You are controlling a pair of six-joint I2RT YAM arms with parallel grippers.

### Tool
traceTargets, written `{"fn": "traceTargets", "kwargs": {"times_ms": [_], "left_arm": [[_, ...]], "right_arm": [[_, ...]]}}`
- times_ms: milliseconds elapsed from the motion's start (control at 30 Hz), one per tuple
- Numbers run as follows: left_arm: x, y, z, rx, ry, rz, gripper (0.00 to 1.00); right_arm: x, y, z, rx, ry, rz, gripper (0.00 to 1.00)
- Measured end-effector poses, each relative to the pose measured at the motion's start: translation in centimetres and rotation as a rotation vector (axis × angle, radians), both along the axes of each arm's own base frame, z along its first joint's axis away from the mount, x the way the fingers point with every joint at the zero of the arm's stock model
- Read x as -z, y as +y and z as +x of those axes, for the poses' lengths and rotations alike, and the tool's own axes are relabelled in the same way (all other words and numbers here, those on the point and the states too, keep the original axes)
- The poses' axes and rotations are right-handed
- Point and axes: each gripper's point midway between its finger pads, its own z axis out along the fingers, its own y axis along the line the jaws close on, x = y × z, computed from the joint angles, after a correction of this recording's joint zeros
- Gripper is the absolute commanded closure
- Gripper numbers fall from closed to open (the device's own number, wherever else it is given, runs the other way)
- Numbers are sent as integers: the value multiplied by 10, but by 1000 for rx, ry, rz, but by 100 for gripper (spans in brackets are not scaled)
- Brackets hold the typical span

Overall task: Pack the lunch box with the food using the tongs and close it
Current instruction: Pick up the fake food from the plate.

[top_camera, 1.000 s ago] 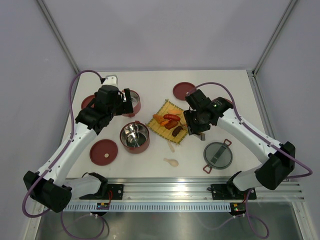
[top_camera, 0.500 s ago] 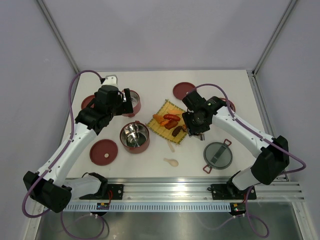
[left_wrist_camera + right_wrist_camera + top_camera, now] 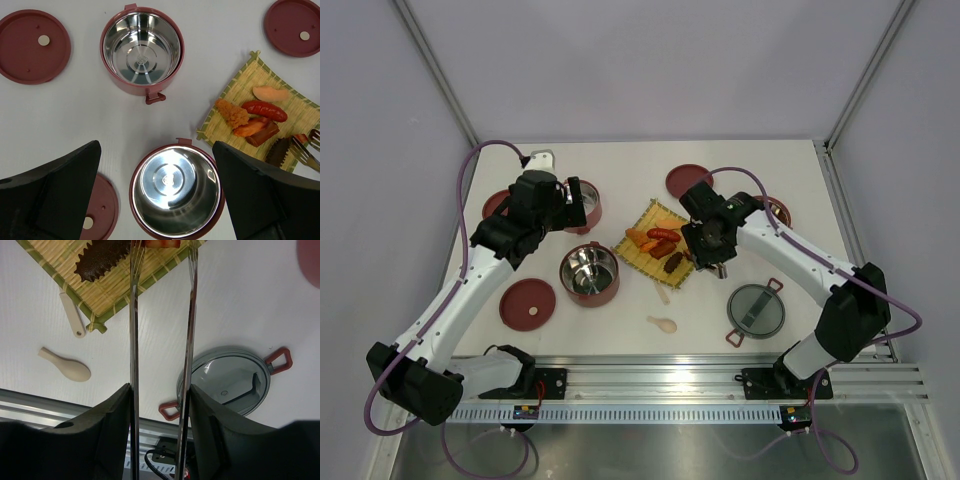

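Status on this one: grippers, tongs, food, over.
Left gripper open above empty tiers. Right gripper shut on tongs, tips flanking red food piece on mat. Nothing in the way.

**Crowded at the mat, roomier toward the near edge**

Little room on the mat: strewn with food pieces lying close together, and entered at its near-right corner by the tongs, pinched between the fingers of the right gripper. Hemmed on the left by the near tier and the far tier, both open-topped, with only a narrow strip of bare table between them and another between near tier and mat. Overhung there by the left gripper, spread wide. Ringed farther out by red disc lids. Toward the near edge, wide bare table, broken only by a cream spoon, a cream stick touching the mat's edge, and the grey lid, well apart from the spoon.
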Motion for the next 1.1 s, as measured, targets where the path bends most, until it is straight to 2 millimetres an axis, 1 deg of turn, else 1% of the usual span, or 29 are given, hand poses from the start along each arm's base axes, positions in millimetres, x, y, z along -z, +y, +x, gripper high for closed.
{"fn": "traceTargets", "kwargs": {"times_ms": [200,300,333,433,467,600,767,933,1033,1100], "left_arm": [[0,0,0,-4,1,-6,1],[2,0,0,-6,3,-9,1],[2,0,-1,-7,3,-9,1],[5,1,-3,-7,8,-9,1],[6,1,-4,-7,8,-9,1],[5,2,-6,-7,4,-10,1],[2,3,-7,-8,-7,-15,1],[1,3,-7,-9,-8,-15,1],[2,3,-7,-9,-7,-14,1],[1,3,-7,-9,-7,-14,1]], "right_arm": [[3,3,4,-5,-5,1,48],[4,4,6,-6,-4,0,51],[4,5,7,-7,-4,0,56],[3,6,8,-7,-9,3,61],[3,6,9,-7,-10,4,65],[-2,8,12,-5,-24,11,68],[-17,8,22,20,-81,17,68],[-44,4,37,77,-181,24,68],[-58,-3,47,133,-231,34,68],[-65,-18,56,199,-255,41,68]]}}
